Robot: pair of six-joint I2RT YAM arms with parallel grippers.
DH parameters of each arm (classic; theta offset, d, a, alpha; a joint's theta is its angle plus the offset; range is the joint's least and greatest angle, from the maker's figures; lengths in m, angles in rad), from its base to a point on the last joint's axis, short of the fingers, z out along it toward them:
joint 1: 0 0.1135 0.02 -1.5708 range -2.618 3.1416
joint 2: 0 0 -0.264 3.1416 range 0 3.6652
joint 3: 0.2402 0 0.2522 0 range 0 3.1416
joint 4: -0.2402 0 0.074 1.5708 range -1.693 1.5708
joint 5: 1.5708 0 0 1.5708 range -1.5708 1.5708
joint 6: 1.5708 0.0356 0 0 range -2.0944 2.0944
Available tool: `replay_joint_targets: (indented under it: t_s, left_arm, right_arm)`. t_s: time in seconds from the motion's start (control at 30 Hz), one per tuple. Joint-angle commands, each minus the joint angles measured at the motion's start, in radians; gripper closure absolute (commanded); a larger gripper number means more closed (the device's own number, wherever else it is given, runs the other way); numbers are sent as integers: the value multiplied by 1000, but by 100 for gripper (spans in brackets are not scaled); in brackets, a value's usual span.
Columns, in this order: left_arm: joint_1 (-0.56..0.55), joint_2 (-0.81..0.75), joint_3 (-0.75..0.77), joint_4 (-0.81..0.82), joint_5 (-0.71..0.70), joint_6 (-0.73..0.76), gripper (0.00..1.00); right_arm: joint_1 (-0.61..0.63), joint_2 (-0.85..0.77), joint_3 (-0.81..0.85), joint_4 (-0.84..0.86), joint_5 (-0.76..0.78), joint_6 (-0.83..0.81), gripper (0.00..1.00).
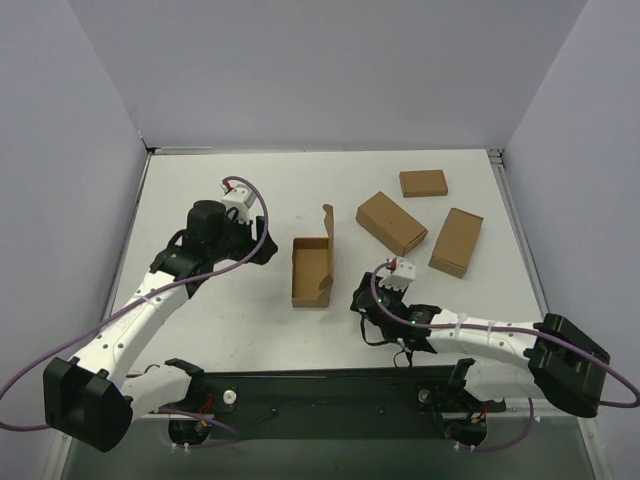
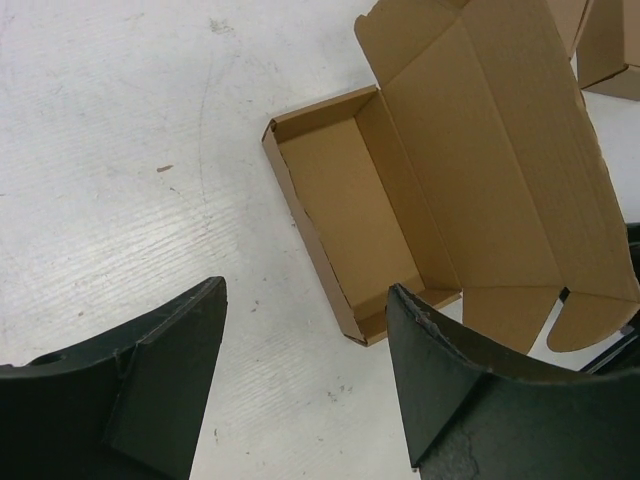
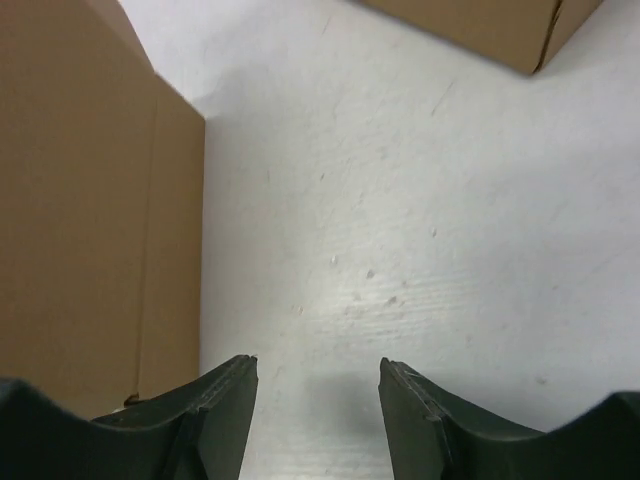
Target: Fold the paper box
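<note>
You've got left gripper (image 2: 305,290) wide, right gripper (image 3: 315,362) half-open, both empty. Push the lid (image 1: 328,232) unbraced and the paper box (image 1: 311,272) likely skids.

plain brown paper box (image 1: 311,275) on a white table (image 1: 200,190), black fingers (image 2: 150,380).

A: State of the paper box (image 2: 400,200)?
B: Tray formed, low walls up. Lid panel open along its right side, end tabs unfolded.
A: The left gripper (image 2: 305,290)?
B: Left of the box, well above the table. Fingers (image 2: 170,370) spread, only white table (image 2: 120,150) between them.
A: Anything else?
B: Another brown box (image 2: 612,50) beyond the lid, upper right, partly cropped.
</note>
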Motion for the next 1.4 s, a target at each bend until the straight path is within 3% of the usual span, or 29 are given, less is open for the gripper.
replay_joint_targets:
  t_s: [0.0,0.1,0.27,0.5,0.73,0.87,1.03,1.07,1.1,1.23,1.37]
  left_arm:
    - [-6,-4,8,50,66,24,26]
    - [-9,3,45,46,86,13,26]
    - [-8,11,68,69,111,-10,26]
    - [-6,8,34,58,78,7,26]
    - [3,-18,26,44,37,25,26]
    - [5,-30,19,35,26,36,26]
    - [5,-43,16,29,58,54,26]
    - [5,-44,16,32,72,56,26]
    - [5,-49,13,43,89,58,26]
    - [5,-69,0,72,153,67,26]
    - [3,-69,-9,99,250,76,25]
  right_arm:
    - [-33,-156,17,-100,60,-141,43]
    - [-33,-227,110,-169,-15,-294,33]
    - [-35,-221,397,-333,-150,-358,30]
    - [-86,77,711,-535,-141,-338,31]
    - [-155,273,848,-545,-208,-417,35]
    - [-191,333,888,-540,-293,-514,58]
    - [-213,305,892,-534,-383,-656,75]
    - [-224,296,888,-534,-397,-716,89]
    - [-228,276,885,-536,-405,-741,98]
    - [-253,219,856,-536,-490,-908,100]
    - [-279,176,838,-537,-676,-1061,100]
